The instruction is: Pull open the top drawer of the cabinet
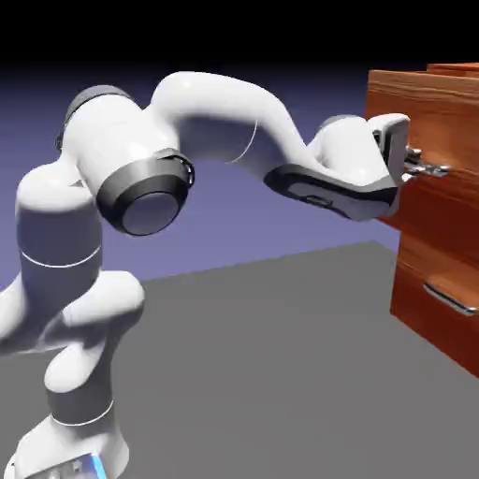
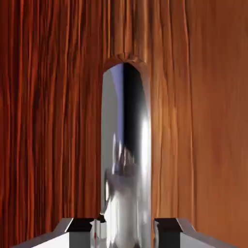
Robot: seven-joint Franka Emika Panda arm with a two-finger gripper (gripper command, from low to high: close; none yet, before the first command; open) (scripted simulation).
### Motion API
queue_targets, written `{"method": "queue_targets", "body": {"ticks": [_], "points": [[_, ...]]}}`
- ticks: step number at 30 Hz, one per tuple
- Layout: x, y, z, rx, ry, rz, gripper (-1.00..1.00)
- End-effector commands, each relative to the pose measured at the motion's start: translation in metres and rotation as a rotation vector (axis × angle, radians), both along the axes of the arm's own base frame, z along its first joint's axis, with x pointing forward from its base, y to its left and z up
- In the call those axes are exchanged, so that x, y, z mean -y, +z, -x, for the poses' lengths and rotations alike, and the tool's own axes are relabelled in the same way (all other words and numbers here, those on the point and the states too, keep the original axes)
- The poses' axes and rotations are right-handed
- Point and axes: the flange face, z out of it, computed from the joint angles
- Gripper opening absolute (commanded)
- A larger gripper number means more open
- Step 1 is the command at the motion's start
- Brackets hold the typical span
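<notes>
The cabinet (image 1: 440,309) stands at the exterior view's right, reddish-brown wood grain. Its top drawer (image 1: 440,108) juts out a little further than the drawer below. My gripper (image 1: 421,168) reaches in from the left and is shut on the top drawer's silver bar handle (image 1: 436,170). In the hand view the handle (image 2: 125,145) runs upright through the middle, bright and mirror-like. My gripper (image 2: 125,228) has a grey fingertip pressed on each side of it. The top drawer's wood front (image 2: 48,121) fills the rest of that view.
A lower drawer (image 1: 435,281) with its own silver handle (image 1: 451,300) sits below my hand. The grey table (image 1: 271,355) stretches between the robot base (image 1: 75,412) and the cabinet.
</notes>
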Motion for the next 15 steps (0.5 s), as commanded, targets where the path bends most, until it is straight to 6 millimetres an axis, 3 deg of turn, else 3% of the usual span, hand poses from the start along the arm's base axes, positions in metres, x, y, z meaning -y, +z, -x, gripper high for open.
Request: {"method": "queue_targets", "body": {"ticks": [1, 12, 13, 15], "points": [[0.000, 0.000, 0.006, 0.000, 0.000, 0.000, -1.00], [0.000, 0.000, 0.080, 0.000, 0.000, 0.000, -1.00], [0.000, 0.000, 0.080, 0.000, 0.000, 0.000, 1.00], [0.000, 0.000, 0.090, -0.002, 0.000, -0.003, 1.00]]}}
